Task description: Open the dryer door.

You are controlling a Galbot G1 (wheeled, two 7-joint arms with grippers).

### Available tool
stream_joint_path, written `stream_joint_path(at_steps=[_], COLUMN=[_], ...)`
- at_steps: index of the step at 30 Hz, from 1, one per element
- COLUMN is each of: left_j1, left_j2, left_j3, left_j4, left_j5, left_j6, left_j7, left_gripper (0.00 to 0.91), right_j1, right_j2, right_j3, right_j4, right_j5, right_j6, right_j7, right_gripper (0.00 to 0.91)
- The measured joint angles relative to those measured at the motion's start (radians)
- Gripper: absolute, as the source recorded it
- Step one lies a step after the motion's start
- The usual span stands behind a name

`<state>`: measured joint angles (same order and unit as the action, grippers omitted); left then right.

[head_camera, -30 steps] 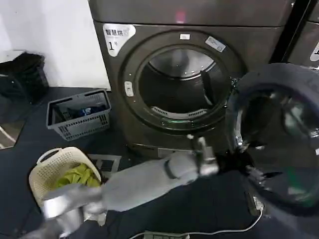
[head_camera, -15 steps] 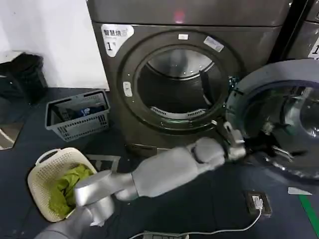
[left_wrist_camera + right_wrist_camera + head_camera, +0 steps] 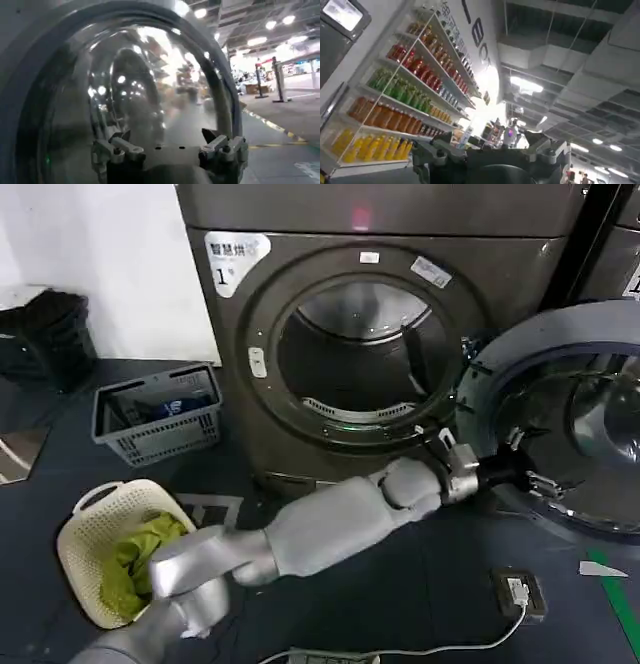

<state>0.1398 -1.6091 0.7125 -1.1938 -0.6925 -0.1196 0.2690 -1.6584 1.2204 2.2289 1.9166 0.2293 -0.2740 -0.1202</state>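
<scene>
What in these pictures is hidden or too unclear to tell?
- Dryer door, head view: its right part is cut off by the picture's edge.
- Left gripper, head view: whether its fingers touch the door's inner side is too small to tell.
- Right gripper, right wrist view: its fingertips are cut off by the edge.

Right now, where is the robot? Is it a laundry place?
Probably yes, a laundry corner inside a shop. A big dark dryer stickered "1" stands with its round dryer door swung open, two laundry baskets sit on the floor, and shelves of bottled drinks show nearby. The left gripper reaches to the door.
</scene>
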Motion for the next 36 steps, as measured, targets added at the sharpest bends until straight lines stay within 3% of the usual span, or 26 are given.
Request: stream_joint_path(at_steps=[3, 8, 13, 21, 36], left_j1=[0.005, 0.026, 0.047, 0.014, -0.039], left_j2=[0.0, 0.0, 0.0, 0.228, 0.713], left_j3=[0.002, 0.013, 0.03, 0.072, 0.109], left_j4=[-0.021, -0.064, -0.147, -0.323, -0.61], left_j5=[-0.036, -0.065, -0.026, 0.06, -0.016], left_j6=[-0.053, -0.237, -0.332, -0.249, -0.006], left_j7=[0.025, 0.103, 0.083, 0.037, 0.058], left_gripper=[0.907, 0.907, 0.907, 0.907, 0.907], right_j1=[0.0, -0.009, -0.009, -0.014, -0.011], right_j2=[0.0, -0.011, -0.016, -0.03, -0.055], right_j3=[0.0, 0.018, 0.021, 0.047, 0.099], right_j4=[-0.001, 0.0, -0.004, 0.01, 0.011], right_j5=[-0.001, -0.002, -0.002, 0.006, -0.016], right_j6=[0.0, 0.001, 0.0, -0.036, -0.058], right_j7=[0.0, -0.01, -0.01, -0.016, -0.023], right_gripper=[0.907, 0.907, 0.907, 0.907, 0.907])
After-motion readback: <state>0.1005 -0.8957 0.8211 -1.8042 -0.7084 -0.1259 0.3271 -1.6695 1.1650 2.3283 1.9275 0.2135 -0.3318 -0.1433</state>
